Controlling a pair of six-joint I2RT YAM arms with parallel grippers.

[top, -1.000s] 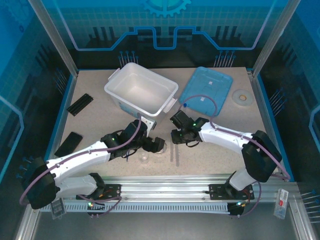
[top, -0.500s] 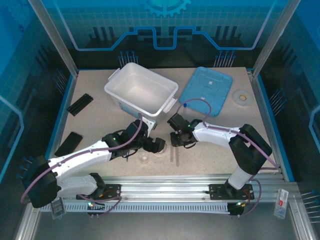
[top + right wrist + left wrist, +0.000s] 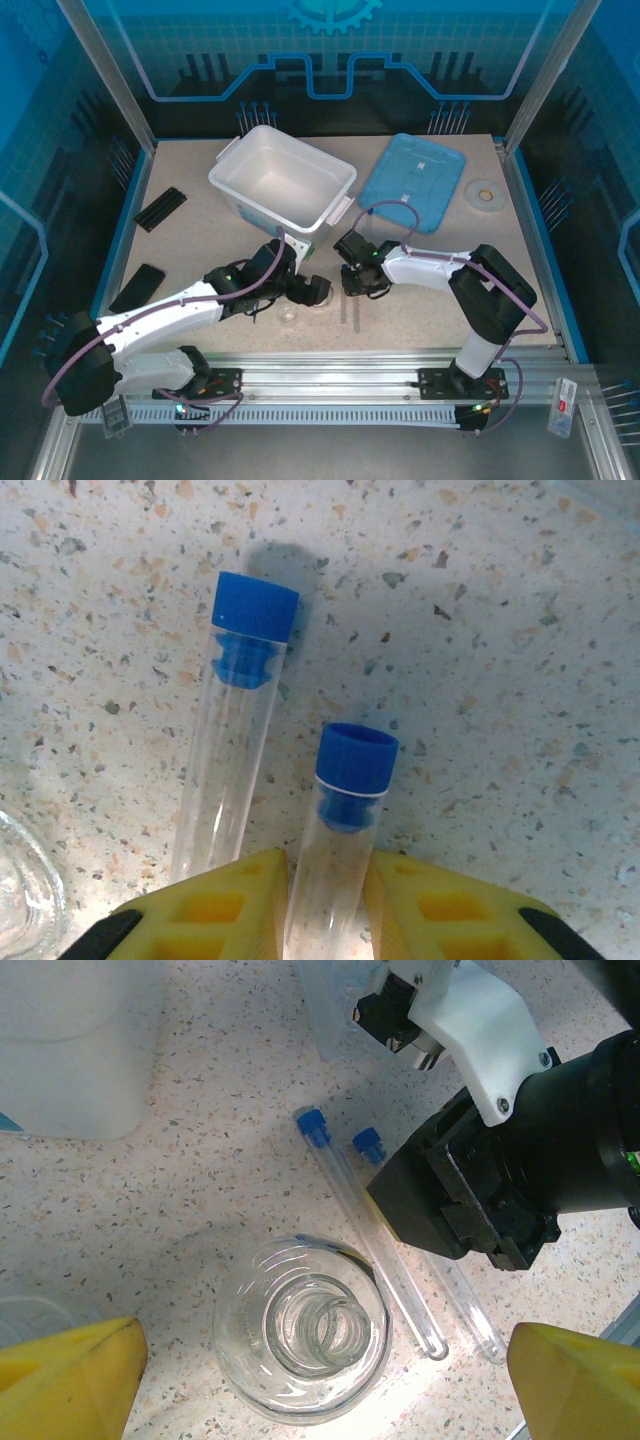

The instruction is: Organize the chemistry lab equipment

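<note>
Right wrist view: a clear blue-capped tube (image 3: pixel 345 820) lies flat on the speckled counter (image 3: pixel 500 630). Its glass body runs between the yellow fingers (image 3: pixel 215 910) of the right hand (image 3: pixel 325 905), which are closing in on it from both sides. A second tube (image 3: pixel 230 740) of the same kind lies parallel just to its left, outside the fingers, with a narrow strip of counter between the two.

In the left wrist view, a round-shouldered clear glass flask (image 3: pixel 300 1330) stands upright just beside the tubes' rounded ends, its open neck facing the camera. The left hand (image 3: pixel 322 1360) hangs over it with its fingers spread wide apart, gripping nothing.

From the top external view, a small clear beaker (image 3: pixel 289 317) stands just beside the flask, near the front edge. Bare counter stretches to the right of the tubes. A white plastic bin (image 3: pixel 283 185) sits at the rear centre, a flat blue lid (image 3: pixel 412 182) lies to its right, and a black ridged strip (image 3: pixel 160 208) lies near the left edge.
</note>
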